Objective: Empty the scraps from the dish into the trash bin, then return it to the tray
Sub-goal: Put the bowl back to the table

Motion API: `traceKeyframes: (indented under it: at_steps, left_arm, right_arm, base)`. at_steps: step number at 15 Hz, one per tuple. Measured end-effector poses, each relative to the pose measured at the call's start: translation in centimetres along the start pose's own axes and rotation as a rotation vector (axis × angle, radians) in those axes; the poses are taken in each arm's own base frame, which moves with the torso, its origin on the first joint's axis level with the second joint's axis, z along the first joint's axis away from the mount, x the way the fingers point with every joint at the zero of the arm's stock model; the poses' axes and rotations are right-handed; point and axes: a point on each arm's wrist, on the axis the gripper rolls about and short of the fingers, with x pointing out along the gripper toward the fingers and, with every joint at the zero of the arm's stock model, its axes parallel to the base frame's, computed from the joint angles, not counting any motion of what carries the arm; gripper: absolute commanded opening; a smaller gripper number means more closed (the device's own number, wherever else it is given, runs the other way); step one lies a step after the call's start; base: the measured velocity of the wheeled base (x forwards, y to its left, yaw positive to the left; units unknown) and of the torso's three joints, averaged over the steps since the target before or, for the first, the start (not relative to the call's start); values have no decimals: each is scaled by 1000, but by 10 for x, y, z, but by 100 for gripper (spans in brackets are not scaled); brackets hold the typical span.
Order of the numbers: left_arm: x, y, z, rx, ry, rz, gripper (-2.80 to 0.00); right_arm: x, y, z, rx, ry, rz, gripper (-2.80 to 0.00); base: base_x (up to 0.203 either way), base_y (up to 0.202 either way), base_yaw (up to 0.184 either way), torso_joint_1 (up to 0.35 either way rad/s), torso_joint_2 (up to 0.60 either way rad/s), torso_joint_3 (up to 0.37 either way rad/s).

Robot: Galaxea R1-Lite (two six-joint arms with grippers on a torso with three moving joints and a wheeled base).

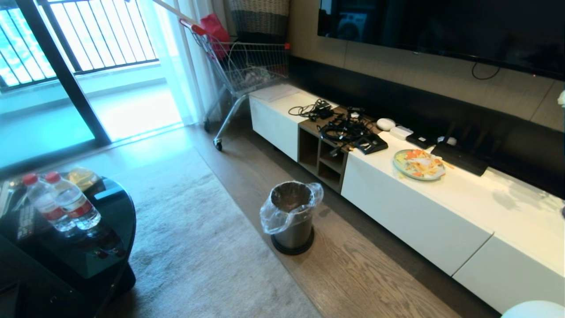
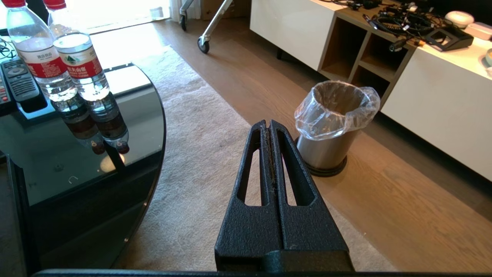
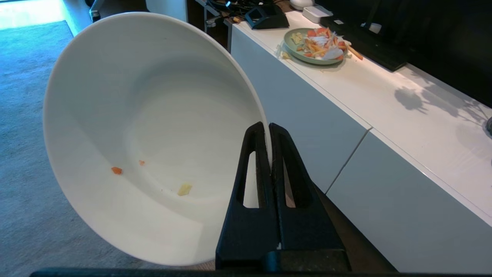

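Clamped on the rim of the dish (image 3: 153, 134), the right gripper (image 3: 269, 132) sits at lower centre of the right wrist view, its two black fingers pressed together with the thin white edge between them. Held this way, the deep white bowl stands tipped on edge, its hollow facing the camera and filling the left half of that frame. Only a few scraps (image 3: 184, 189) cling inside: two orange crumbs and one pale yellow bit, low in the bowl.

The coming move turns on where the tray lies, and no frame shows a black tray. The trash bin (image 1: 292, 216) stands on the wood floor at centre of the head view, before the white cabinet (image 1: 419, 212); its contents cannot be made out. A sliver of white at the lower right corner there may be the bowl's edge.

At upper right of the wrist view a green plate (image 3: 313, 46) heaped with peel rests on the cabinet top.

The left gripper (image 2: 270, 127) is pressed together and empty.
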Motion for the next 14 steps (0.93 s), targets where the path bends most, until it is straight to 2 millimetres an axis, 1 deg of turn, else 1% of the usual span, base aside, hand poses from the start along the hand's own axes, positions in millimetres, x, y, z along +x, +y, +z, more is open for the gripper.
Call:
traceKeyframes:
  at_steps: [13, 14]
  left_arm:
    - [0, 0, 0, 0, 0, 0, -280]
    - [0, 0, 0, 0, 1, 0, -280]
  right_arm:
    - [0, 0, 0, 10, 0, 0, -280]
    - [0, 0, 0, 12, 0, 0, -280]
  base:
    - [0, 0, 0, 0, 0, 0]
    - [1, -6, 57, 2, 2, 11]
